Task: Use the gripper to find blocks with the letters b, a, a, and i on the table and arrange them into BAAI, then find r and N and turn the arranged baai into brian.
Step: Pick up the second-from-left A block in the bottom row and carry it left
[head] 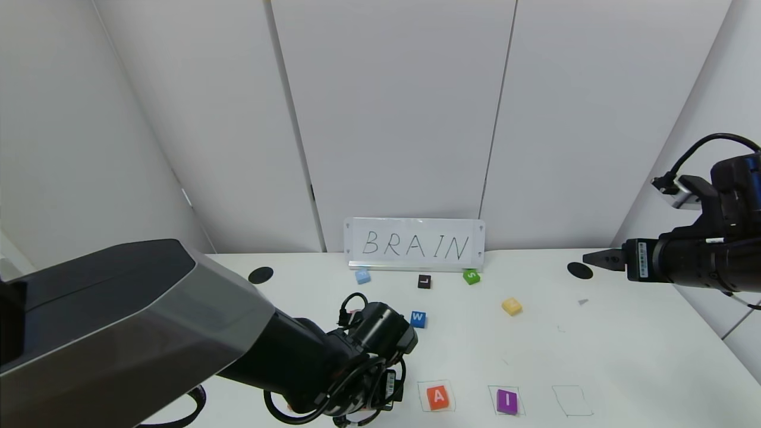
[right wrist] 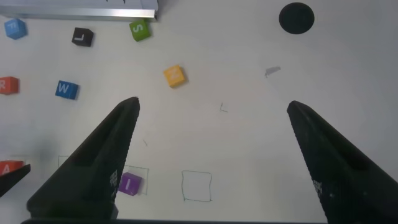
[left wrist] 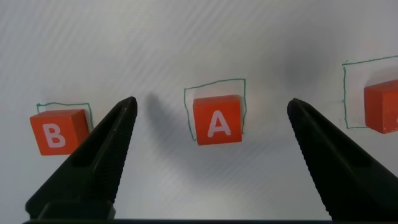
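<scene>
Risk: if the left gripper point(left wrist: 211, 121) drops off-centre, one finger could clip the B block point(left wrist: 57, 130) or the next orange block point(left wrist: 382, 107) at the frame's right edge & knock the row out of its drawn squares. Fingers spread wide, nothing held; the A block point(left wrist: 217, 119) sits mid-frame between them, untouched, inside its outline. Right gripper point(right wrist: 211, 134) hangs open above the table point(head: 624, 356), w/ yellow N point(right wrist: 175, 75) upper-centre & purple I point(right wrist: 129, 183) lower left, by its left finger point(right wrist: 102, 158).
</scene>
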Tool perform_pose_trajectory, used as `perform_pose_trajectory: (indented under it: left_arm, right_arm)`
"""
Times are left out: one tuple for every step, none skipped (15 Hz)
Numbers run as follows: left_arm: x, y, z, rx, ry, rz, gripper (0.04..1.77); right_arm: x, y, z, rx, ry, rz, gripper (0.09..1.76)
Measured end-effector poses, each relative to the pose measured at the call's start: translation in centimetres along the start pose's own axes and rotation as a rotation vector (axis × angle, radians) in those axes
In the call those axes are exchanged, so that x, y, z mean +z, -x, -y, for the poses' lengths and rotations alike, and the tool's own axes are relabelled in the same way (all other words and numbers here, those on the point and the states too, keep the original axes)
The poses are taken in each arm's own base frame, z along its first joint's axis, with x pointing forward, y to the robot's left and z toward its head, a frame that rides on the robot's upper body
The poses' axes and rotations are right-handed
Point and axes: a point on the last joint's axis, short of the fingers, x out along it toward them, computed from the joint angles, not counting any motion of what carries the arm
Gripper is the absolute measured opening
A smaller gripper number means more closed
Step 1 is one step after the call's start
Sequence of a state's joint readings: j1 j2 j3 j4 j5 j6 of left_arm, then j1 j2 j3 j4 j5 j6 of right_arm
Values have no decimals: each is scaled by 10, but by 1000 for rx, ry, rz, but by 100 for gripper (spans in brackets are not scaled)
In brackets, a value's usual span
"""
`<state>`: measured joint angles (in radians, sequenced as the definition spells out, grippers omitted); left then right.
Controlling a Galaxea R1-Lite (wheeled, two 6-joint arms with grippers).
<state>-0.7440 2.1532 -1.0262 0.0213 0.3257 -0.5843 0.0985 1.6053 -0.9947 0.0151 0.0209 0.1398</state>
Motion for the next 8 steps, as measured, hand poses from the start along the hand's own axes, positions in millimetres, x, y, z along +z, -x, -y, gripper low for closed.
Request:
perform_pose_trajectory:
  left_arm:
    - [0, -2, 1, 5, 7, -1, 172]
    - [0, -4, 1, 10, 17, -2, 172]
    - [-1, -6, 2, 13, 21, -5, 172]
    - [-1, -8, 2, 16, 20, -8, 172]
    - [-2, -9, 2, 16, 20, -11, 172]
    - [-2, -10, 2, 17, 19, -13, 172]
    - [-2, -10, 2, 19, 20, -14, 172]
    - [-3, -10, 2, 21, 19, -15, 172]
  right_arm:
    - [0, 0, 0, 0, 0, 0, 171]
    - [0, 0, 0, 0, 0, 0, 171]
    - [0, 0, 0, 0, 0, -1, 171]
    - [0, 0, 0, 0, 0, -2, 171]
    - [0, -1, 0, 0, 0, -2, 171]
    - [0, -1, 0, 0, 0, -3, 171]
    - [0, -1, 0, -1, 0, -3, 171]
    - [0, -1, 0, -1, -1, -3, 171]
